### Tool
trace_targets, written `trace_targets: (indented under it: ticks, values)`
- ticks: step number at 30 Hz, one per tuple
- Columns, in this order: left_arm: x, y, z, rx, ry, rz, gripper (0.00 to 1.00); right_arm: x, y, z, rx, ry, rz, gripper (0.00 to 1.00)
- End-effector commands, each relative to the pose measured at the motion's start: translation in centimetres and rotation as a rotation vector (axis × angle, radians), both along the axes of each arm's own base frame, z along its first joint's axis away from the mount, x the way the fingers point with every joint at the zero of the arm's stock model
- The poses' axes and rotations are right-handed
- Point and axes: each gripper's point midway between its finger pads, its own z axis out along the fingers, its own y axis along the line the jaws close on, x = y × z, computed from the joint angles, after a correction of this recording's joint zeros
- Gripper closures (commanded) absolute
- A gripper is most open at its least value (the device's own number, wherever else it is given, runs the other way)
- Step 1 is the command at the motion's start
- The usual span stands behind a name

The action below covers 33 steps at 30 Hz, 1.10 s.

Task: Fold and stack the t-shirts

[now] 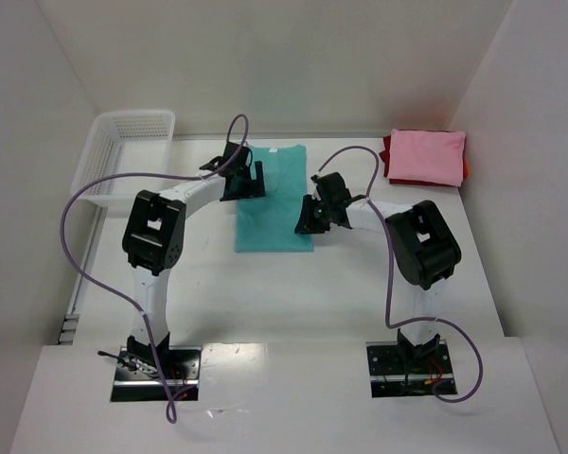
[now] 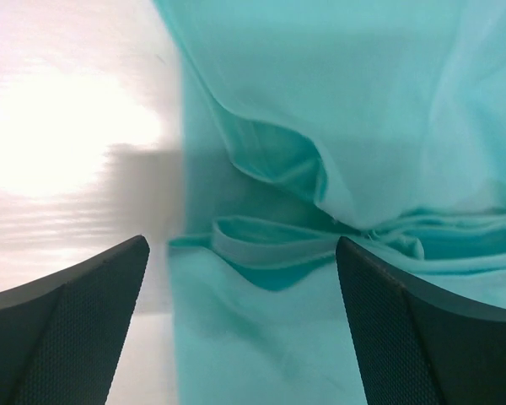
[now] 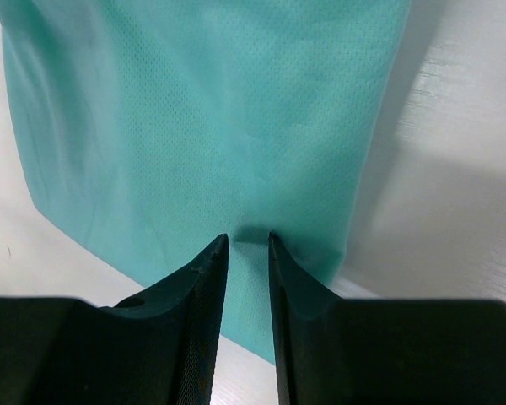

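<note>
The teal-green t-shirt (image 1: pixel 276 206) lies on the table as a long narrow rectangle, collar end far. My left gripper (image 1: pixel 243 180) is open at its upper left edge; in the left wrist view the gripper (image 2: pixel 240 325) straddles the shirt's edge (image 2: pixel 261 346) near a bunched sleeve fold (image 2: pixel 278 253). My right gripper (image 1: pixel 309 216) sits at the shirt's lower right edge; in the right wrist view the gripper (image 3: pixel 248 240) has only a narrow gap, its tips down on flat teal cloth (image 3: pixel 202 126). The pink shirt (image 1: pixel 426 156) lies folded on the red one (image 1: pixel 386 153) at the far right.
A white mesh basket (image 1: pixel 123 156) stands at the far left against the wall. White walls close in the table on the left, back and right. Purple cables loop from both arms over the table.
</note>
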Motion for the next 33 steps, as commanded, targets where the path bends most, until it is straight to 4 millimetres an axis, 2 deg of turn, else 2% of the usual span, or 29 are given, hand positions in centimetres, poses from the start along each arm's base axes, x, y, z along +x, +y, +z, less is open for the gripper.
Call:
trace_targets:
  ticks: [1, 5, 7, 10, 11, 12, 13, 14, 15, 16, 17, 19, 21, 23, 25, 27, 29, 31, 33]
  values:
    - [3.4, 1.5, 8.2, -0.044, -0.225, 0.058, 0.0, 0.5, -0.2, 0.7, -0.011, -0.04, 0.003, 0.68]
    - [2.8, 1.4, 11.3, -0.067, -0.29, 0.014, 0.0, 0.8, -0.2, 1.6, -0.006, -0.058, 0.001, 0.67]
    - [1.1, 0.4, 14.0, -0.116, -0.34, -0.032, 0.0, 1.5, -0.2, 2.9, -0.007, -0.09, -0.012, 0.65]
    - [-1.3, -0.9, 14.8, -0.202, -0.346, -0.115, 0.0, 2.4, 0.0, 4.4, -0.003, -0.123, -0.023, 0.6]
    - [-2.9, -1.2, 14.3, -0.226, -0.325, -0.149, 0.0, 3.0, 0.1, 5.7, 0.003, -0.149, -0.03, 0.55]
    - [-4.1, -2.4, 14.0, -0.263, -0.307, -0.205, 0.0, 3.6, -0.1, 6.7, 0.017, -0.164, -0.049, 0.43]
    - [-5.4, -2.4, 13.0, -0.265, -0.28, -0.228, 0.0, 4.2, -0.1, 8.0, 0.027, -0.192, -0.065, 0.37]
    - [-5.7, -3.1, 13.2, -0.28, -0.283, -0.253, 0.0, 4.5, -0.4, 8.0, 0.026, -0.192, -0.074, 0.28]
    - [-7.0, -3.3, 12.0, -0.274, -0.261, -0.279, 0.0, 5.0, -0.6, 8.9, 0.024, -0.218, -0.089, 0.18]
    - [-7.9, -4.4, 12.2, -0.277, -0.283, -0.33, 0.0, 5.5, -1.0, 9.3, 0.033, -0.22, -0.111, 0.09]
    - [-8.8, -4.8, 11.1, -0.278, -0.255, -0.347, 0.0, 6.0, -0.8, 10.1, 0.05, -0.234, -0.121, 0.07]
    - [-9.7, -5.6, 10.5, -0.291, -0.228, -0.364, 0.0, 6.6, -1.1, 10.5, 0.078, -0.231, -0.132, 0.06]
    - [-10.6, -6.2, 9.4, -0.317, -0.181, -0.362, 0.0, 7.7, -1.3, 11.5, 0.112, -0.258, -0.145, 0.13]
    - [-11.2, -6.6, 8.4, -0.326, -0.154, -0.359, 0.0, 8.4, -1.1, 11.6, 0.127, -0.259, -0.149, 0.22]
    - [-11.7, -7.3, 7.2, -0.34, -0.119, -0.374, 0.0, 8.8, -0.4, 11.0, 0.145, -0.242, -0.123, 0.31]
    - [-12.0, -7.9, 6.5, -0.348, -0.096, -0.392, 0.0, 9.2, 0.5, 9.8, 0.164, -0.217, -0.093, 0.35]
    - [-12.2, -8.4, 5.7, -0.35, -0.074, -0.405, 0.0, 9.5, 1.4, 9.8, 0.196, -0.204, -0.062, 0.41]
    - [-12.5, -9.0, 4.7, -0.353, -0.046, -0.416, 0.0, 9.7, 2.2, 8.8, 0.229, -0.172, -0.045, 0.43]
    - [-12.7, -9.2, 3.8, -0.352, -0.023, -0.415, 0.0, 9.8, 2.9, 9.1, 0.262, -0.177, -0.018, 0.45]
